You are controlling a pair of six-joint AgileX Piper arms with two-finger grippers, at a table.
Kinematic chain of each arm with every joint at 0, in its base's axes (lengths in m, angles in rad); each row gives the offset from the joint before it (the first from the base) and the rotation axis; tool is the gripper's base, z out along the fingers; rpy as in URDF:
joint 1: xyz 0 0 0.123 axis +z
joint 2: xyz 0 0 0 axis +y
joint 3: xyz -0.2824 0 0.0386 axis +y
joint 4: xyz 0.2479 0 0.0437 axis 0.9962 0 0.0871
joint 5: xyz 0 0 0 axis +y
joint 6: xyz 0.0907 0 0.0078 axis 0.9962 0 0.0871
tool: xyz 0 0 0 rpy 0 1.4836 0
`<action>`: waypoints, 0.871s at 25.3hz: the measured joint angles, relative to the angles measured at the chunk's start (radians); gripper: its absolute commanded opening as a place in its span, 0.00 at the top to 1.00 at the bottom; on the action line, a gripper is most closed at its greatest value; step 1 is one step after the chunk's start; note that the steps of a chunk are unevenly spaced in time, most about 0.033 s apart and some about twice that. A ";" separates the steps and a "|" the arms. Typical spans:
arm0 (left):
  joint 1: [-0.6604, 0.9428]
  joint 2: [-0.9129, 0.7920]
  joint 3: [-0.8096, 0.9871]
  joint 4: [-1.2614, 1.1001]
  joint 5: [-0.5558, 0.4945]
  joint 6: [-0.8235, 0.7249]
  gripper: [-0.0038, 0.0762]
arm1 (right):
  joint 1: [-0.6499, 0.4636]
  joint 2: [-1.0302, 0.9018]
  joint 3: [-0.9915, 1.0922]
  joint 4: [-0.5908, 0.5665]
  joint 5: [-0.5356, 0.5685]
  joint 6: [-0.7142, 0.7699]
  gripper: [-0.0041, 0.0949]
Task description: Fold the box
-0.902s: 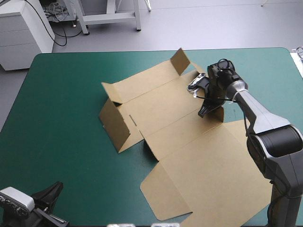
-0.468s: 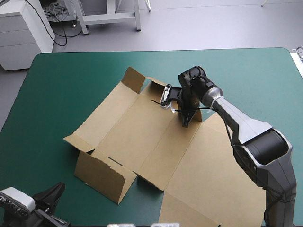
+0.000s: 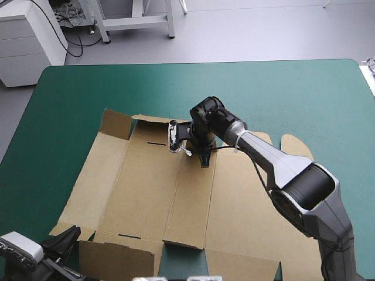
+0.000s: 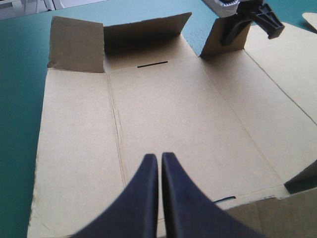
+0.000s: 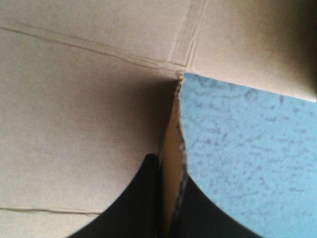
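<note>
The brown box (image 3: 146, 193) lies opened out on the teal-green cover, reaching the near edge. A short flap (image 3: 115, 124) and a low wall (image 3: 155, 120) stand up along its far side. My right gripper (image 3: 203, 158) stands at that far side, shut on an upright flap (image 5: 172, 148) that shows edge-on between its fingers. My left gripper (image 4: 159, 161) is shut and empty, low over the box's near part (image 4: 173, 114) at the table's near left corner (image 3: 69, 235). In the left wrist view the right gripper (image 4: 250, 22) holds the flap at the far end of the board.
A rounded tab (image 3: 296, 143) of the box's lid panel lies flat on the right. A near wall (image 3: 117, 257) of board stands up at the table's front edge. Bare teal-green cover (image 3: 293, 93) stretches beyond the box to the far and right edges.
My right gripper has dragged the box to the left and toward the near edge, turning it until it sits squarer to the table. The left arm has stayed in place.
</note>
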 measured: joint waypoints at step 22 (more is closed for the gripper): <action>0.000 0.000 0.000 -0.003 0.000 0.000 0.94 | 0.001 0.111 -0.232 -0.057 0.039 0.031 0.46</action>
